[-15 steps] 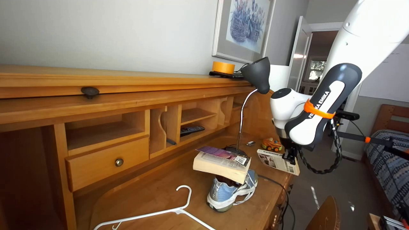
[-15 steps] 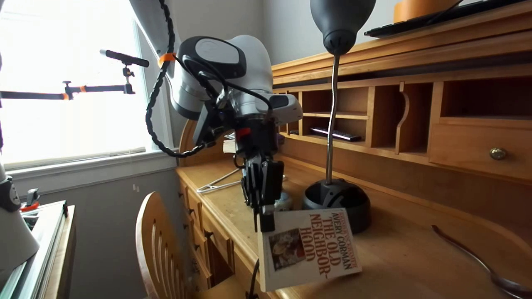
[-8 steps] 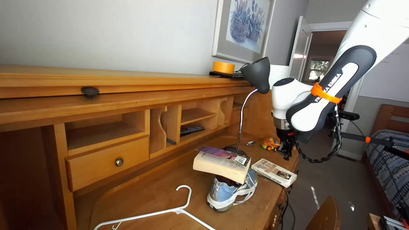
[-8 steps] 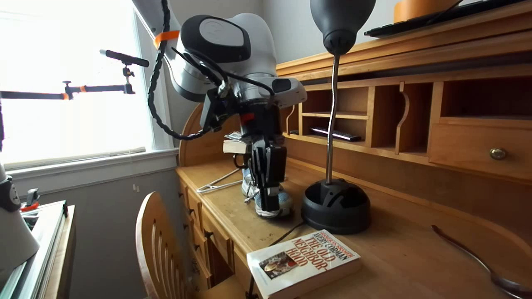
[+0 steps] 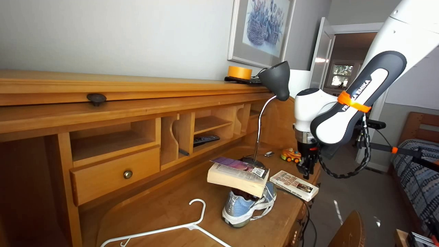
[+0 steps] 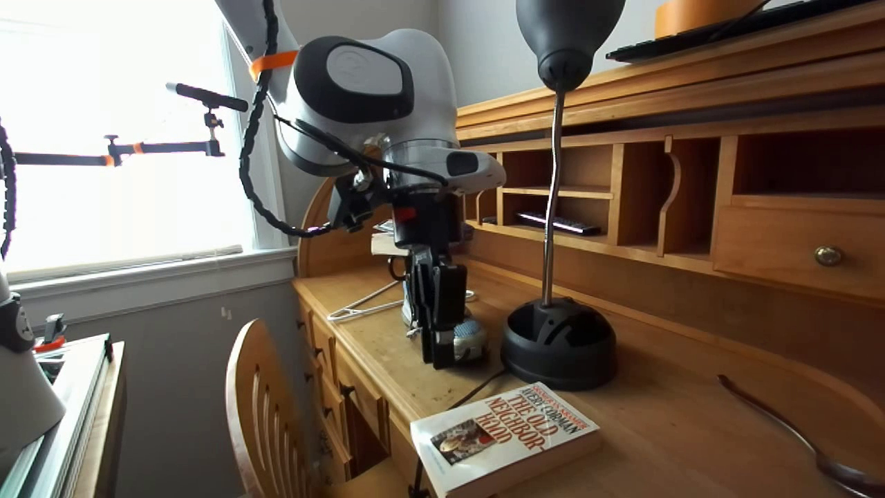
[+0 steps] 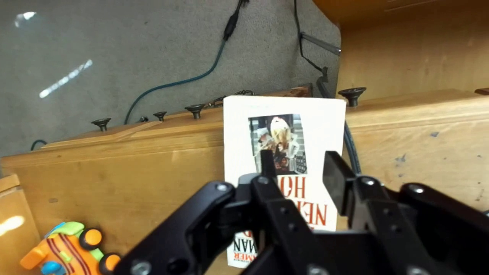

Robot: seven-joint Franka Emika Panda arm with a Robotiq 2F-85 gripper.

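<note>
A white paperback book with red lettering lies flat on the desk near its front edge. It also shows in an exterior view and in the wrist view. My gripper is open, with nothing between its fingers, and hangs above the book. The fingers hide part of the cover in the wrist view. In both exterior views the gripper points down and is apart from the book.
A blue shoe bears a thick book. A black lamp, a white hanger, an orange toy car and a spoon are on the desk. A wooden chair stands in front.
A second ago the book was tilted up at the gripper's fingers. Half a second ago it lay flat, apart from the raised gripper. The gripper has since moved slightly sideways.
</note>
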